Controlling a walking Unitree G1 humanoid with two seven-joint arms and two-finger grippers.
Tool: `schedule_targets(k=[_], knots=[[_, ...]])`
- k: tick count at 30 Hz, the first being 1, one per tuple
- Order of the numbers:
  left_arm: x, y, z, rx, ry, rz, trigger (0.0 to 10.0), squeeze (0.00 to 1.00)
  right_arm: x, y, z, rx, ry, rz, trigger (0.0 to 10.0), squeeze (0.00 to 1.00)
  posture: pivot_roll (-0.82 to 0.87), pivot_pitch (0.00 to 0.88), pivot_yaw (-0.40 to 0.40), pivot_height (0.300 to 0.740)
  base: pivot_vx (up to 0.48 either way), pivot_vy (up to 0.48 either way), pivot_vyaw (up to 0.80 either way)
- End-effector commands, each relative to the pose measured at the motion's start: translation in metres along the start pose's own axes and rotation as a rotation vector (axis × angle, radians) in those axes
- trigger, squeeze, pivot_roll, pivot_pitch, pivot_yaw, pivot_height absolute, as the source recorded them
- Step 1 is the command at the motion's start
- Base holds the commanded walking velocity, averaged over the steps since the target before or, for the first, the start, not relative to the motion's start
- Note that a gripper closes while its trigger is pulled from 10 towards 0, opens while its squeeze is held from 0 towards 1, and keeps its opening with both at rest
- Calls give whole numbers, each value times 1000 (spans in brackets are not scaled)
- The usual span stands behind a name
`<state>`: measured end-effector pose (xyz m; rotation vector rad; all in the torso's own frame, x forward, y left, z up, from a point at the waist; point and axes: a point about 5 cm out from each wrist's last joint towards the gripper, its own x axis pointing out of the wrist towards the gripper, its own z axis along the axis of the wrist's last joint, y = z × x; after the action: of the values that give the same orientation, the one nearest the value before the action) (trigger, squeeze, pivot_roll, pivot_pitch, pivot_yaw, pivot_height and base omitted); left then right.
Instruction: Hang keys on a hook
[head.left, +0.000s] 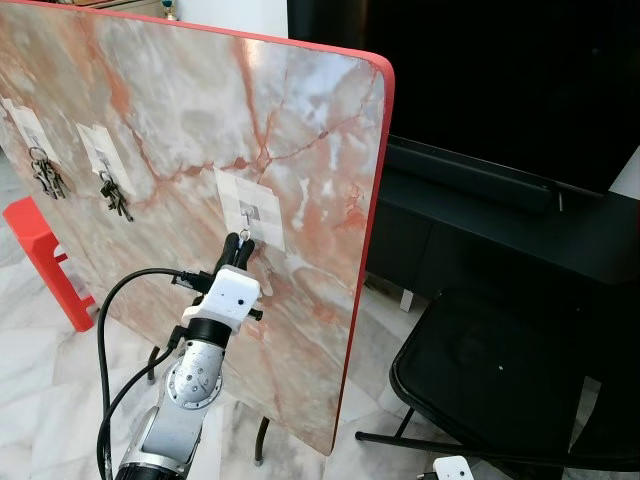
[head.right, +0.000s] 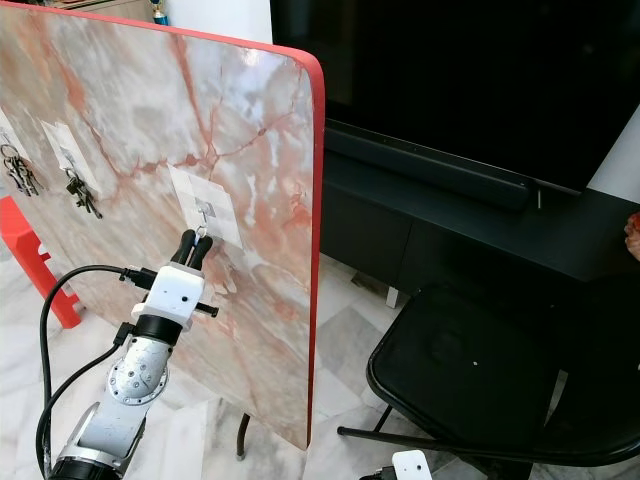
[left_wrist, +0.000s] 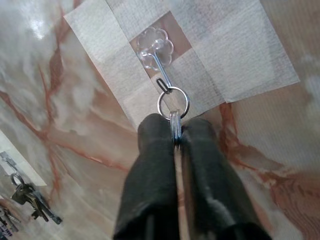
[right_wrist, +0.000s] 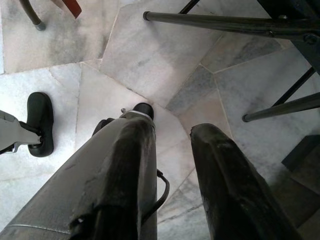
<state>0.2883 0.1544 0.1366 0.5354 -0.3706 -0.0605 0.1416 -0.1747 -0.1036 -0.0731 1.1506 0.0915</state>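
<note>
A marble-patterned board with a red rim (head.left: 300, 130) stands upright before me. On it a clear hook (left_wrist: 159, 52) sits on a white patch (head.left: 252, 208). My left gripper (head.left: 240, 248) is raised to that hook and shut on a bunch of keys. The key ring (left_wrist: 173, 103) is threaded on the hook's end, and the keys are hidden between the fingers (left_wrist: 152, 165). Two other bunches of keys (head.left: 46, 175) (head.left: 115, 195) hang from hooks further left. My right gripper (right_wrist: 172, 137) hangs low over the floor, open and empty.
A black folding chair (head.left: 500, 375) stands at the right, close to the board's edge. Behind it is a dark TV unit (head.left: 520, 220) with a large screen. A red plastic object (head.left: 50, 260) sits on the marble floor at left.
</note>
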Motion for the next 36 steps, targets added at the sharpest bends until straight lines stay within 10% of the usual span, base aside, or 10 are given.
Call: schedule_targets(k=[1, 25, 26, 27, 36], knots=[[0, -1, -2, 1, 11, -9, 10000, 1000, 0, 0, 0, -1, 3, 2, 10000, 0, 25, 0, -32, 740, 0, 0, 0], [-31, 0, -34, -241, 201, -19, 10000, 1000, 0, 0, 1, -5, 2, 2, 10000, 0, 33, 0, -34, 740, 0, 0, 0], [-37, -1, -46, -253, 254, -28, 10000, 863, 0, 0, 1, -6, 2, 3, 10000, 0, 34, 0, -34, 740, 0, 0, 0], [-41, -1, -52, -250, 281, -33, 10000, 0, 0, 0, 1, -6, 2, 3, 10000, 0, 33, 0, -33, 740, 0, 0, 0], [-93, -9, -117, -181, 638, -97, 10000, 0, 0, 0, 2, -1, 0, -1, 10000, 0, 26, 0, -31, 740, 0, 0, 0]])
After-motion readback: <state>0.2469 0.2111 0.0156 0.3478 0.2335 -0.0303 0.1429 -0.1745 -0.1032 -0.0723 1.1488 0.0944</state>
